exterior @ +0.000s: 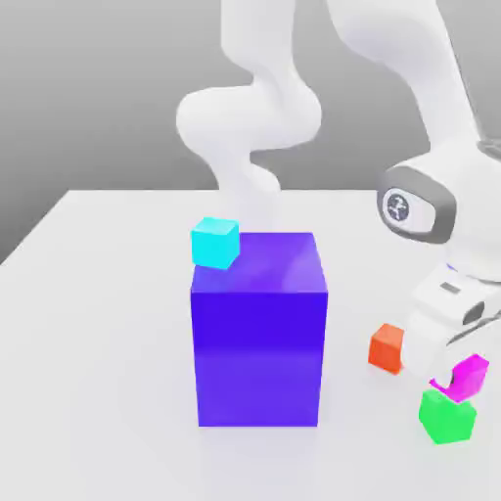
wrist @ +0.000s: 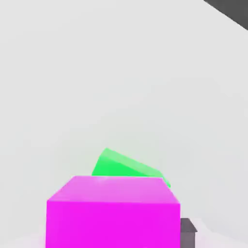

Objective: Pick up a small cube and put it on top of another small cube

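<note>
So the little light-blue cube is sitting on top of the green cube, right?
Not quite. In the exterior view the little light-blue cube sits by the top far corner of the big blue-violet block, not on the green cube. The green cube lies on the table.

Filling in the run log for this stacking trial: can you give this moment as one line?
hand: holding magenta cube | position: just above green cube | stack: not yet placed | bystanders: orange cube, cyan cube, blue block

A big blue-violet block (exterior: 258,333) bears a cyan cube (exterior: 214,242); an orange-red cube (exterior: 387,347) sits nearby.
</note>
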You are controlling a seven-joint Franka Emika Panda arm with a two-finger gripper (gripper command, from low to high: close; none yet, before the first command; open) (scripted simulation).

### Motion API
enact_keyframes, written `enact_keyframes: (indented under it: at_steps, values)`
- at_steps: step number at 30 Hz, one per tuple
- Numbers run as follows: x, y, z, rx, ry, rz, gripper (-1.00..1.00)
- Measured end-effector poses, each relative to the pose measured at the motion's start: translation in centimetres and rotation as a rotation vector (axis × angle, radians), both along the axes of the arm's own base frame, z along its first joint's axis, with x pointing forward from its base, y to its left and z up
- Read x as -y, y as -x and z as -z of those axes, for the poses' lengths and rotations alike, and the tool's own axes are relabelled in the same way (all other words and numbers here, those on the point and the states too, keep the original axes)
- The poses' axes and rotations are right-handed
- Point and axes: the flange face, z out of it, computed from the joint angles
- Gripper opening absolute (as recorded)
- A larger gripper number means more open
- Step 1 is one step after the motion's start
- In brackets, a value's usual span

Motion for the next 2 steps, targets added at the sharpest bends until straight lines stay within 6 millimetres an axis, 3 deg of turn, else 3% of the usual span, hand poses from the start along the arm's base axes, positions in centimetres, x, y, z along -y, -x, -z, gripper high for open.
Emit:
enact_keyframes:
  at_steps: [2]
  values:
    - [0.00, 0.00, 0.00, 0.000, 0.000, 0.000, 1.00]
